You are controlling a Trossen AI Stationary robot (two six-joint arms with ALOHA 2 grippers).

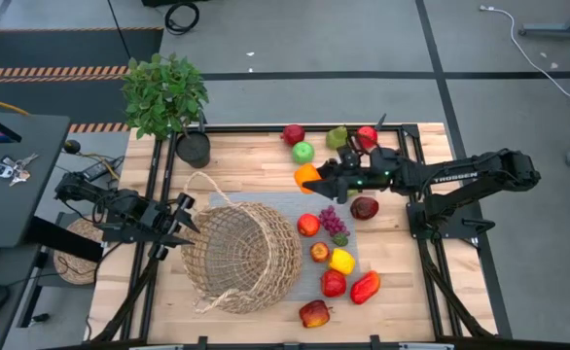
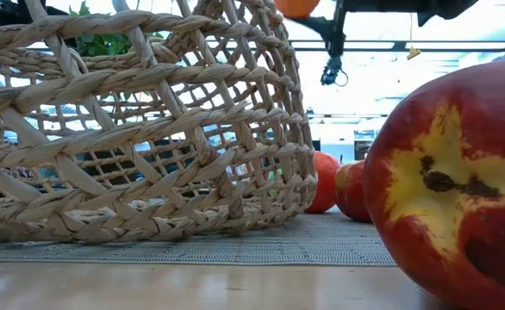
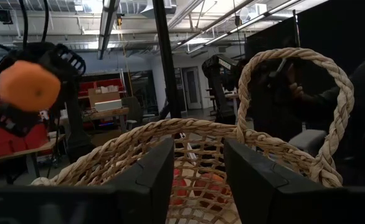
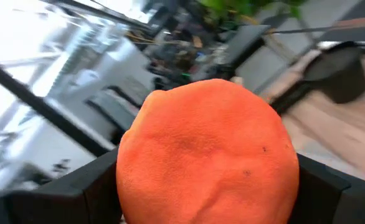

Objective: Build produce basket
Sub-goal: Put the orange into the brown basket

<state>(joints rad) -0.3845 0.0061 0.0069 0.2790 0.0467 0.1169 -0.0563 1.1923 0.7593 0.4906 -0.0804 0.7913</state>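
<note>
1. Wooden bench (image 1: 256, 160) with a grey mat (image 1: 353, 255) in its middle; a potted plant (image 1: 165, 94) stands at the far left corner.
2. The basket (image 1: 241, 257) is on the mat, left of center, and it seems tipped a little, with the mouth up.
3. Most produce lies outside the basket: a green apple (image 1: 303, 152) and red pieces at the far side, grapes (image 1: 333, 221) in the middle, a yellow piece (image 1: 342, 261) and more red ones to the near right.
4. The right end effector (image 1: 314, 181) is closed around an orange (image 4: 207, 152) bell pepper and holds it in the air, just right of the basket's far rim.
5. The left end effector (image 1: 190, 219) waits at the basket's left rim, its fingers apart and holding nothing.
6. I judge the step in hand is carrying the pepper to the basket.
7. The next move, I think, needs the right arm to go left and nearer until the pepper is over the mouth, then lower and release, without hitting the handle (image 3: 294, 106).
</note>
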